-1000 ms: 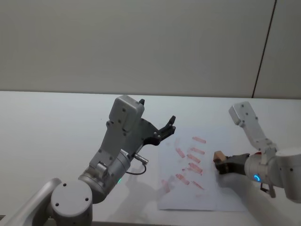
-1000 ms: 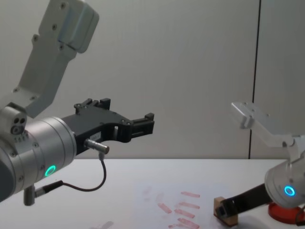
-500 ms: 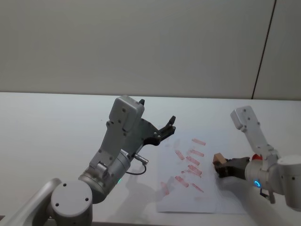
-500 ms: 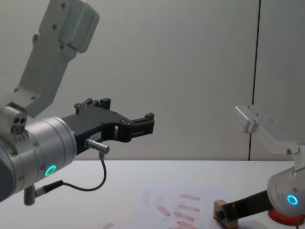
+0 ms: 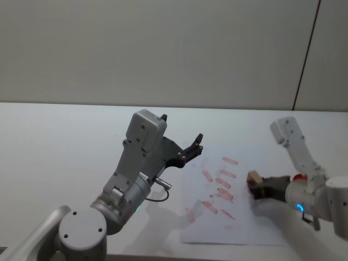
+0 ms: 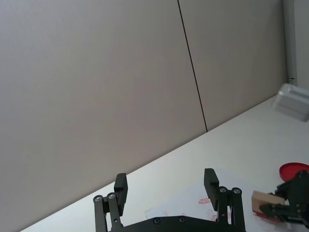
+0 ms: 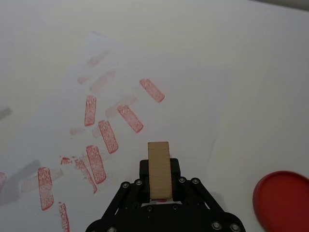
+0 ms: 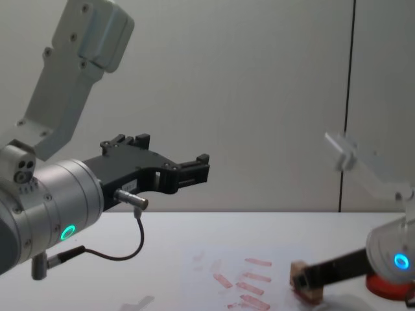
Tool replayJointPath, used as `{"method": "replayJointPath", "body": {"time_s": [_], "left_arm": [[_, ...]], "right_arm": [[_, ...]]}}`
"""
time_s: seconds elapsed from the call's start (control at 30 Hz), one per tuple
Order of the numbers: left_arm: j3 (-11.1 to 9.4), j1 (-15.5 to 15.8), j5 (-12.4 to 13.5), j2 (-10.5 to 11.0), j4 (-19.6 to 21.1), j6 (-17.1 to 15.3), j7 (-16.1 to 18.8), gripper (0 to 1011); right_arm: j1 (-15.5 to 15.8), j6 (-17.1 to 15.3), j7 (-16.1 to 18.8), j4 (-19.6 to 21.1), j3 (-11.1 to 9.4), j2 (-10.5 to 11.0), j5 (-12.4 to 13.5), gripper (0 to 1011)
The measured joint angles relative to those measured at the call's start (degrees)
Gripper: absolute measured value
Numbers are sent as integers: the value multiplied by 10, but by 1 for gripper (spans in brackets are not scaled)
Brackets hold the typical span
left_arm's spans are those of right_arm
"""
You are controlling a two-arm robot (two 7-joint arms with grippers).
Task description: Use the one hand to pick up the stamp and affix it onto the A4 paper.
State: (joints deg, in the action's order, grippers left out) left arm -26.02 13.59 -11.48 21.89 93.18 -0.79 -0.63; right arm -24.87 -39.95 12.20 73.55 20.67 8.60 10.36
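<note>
The stamp [image 5: 253,178] is a small tan wooden block, and my right gripper [image 5: 256,187] is shut on it. The right wrist view shows the stamp [image 7: 159,169] clamped between the black fingers of the right gripper [image 7: 159,187], over the right part of the A4 paper [image 7: 188,72], just right of several red marks. From the chest the stamp [image 8: 300,273] sits low near the sheet; I cannot tell whether it touches. My left gripper [image 5: 193,145] is open, raised above the paper's left side.
A round red ink pad [image 7: 285,198] lies on the white table just right of the paper, beside my right arm; it shows too as the ink pad [image 8: 388,286]. The grey wall stands behind the table. My left arm's cable hangs over the near left of the table.
My right gripper dipped slightly with the stamp, then came back up and a little farther away. The left arm has not moved.
</note>
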Motion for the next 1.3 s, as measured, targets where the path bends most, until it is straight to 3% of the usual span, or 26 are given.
{"method": "replayJointPath", "body": {"time_s": [0.7, 1.3], "left_arm": [[0, 0, 0, 0, 0, 0, 0, 1002], [0, 0, 0, 0, 0, 0, 0, 1002]], "right_arm": [[-14, 4, 14, 71, -25, 13, 11, 218], [38, -23, -9, 130, -67, 61, 49, 218]]}}
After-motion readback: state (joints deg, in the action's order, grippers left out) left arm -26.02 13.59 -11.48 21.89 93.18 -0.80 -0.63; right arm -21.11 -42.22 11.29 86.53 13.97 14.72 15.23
